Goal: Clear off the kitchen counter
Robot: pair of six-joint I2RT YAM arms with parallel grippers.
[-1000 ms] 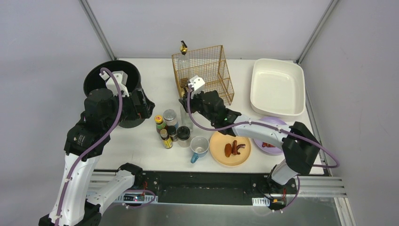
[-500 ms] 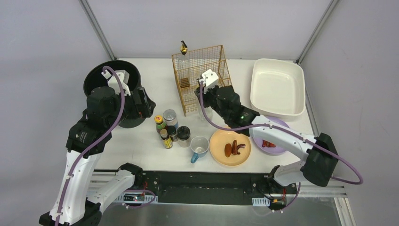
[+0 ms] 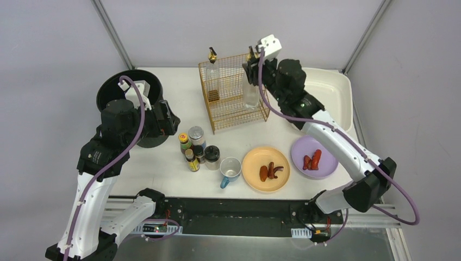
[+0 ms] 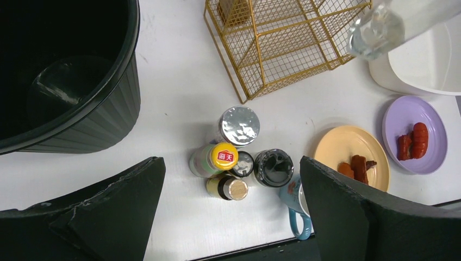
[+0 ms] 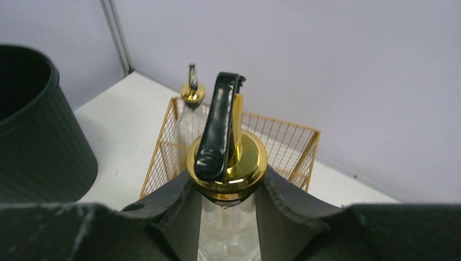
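Note:
The white kitchen counter (image 3: 163, 168) carries a cluster of small jars and bottles (image 3: 197, 148), a blue-handled mug (image 3: 230, 169), an orange plate (image 3: 265, 169) and a purple plate (image 3: 312, 156), both with sausages. My right gripper (image 3: 251, 68) is shut on the neck of a clear glass bottle (image 3: 251, 92) with a gold pourer. It holds the bottle upright in the air over the gold wire rack (image 3: 234, 92). The right wrist view shows the fingers (image 5: 179, 212) clamped under the gold collar (image 5: 227, 163). My left gripper (image 4: 231, 212) is open and empty, high above the jars (image 4: 228, 157).
A second pourer bottle (image 3: 212, 65) stands in the rack's back left corner. A black bin (image 3: 130, 103) is at the left. A cream tub (image 3: 326, 98) is at the back right, partly behind my right arm. A black rail (image 3: 234, 209) runs along the front edge.
My right gripper has lifted the glass bottle from beside the jars and carried it up and back, over the wire rack. The left arm has stayed still.

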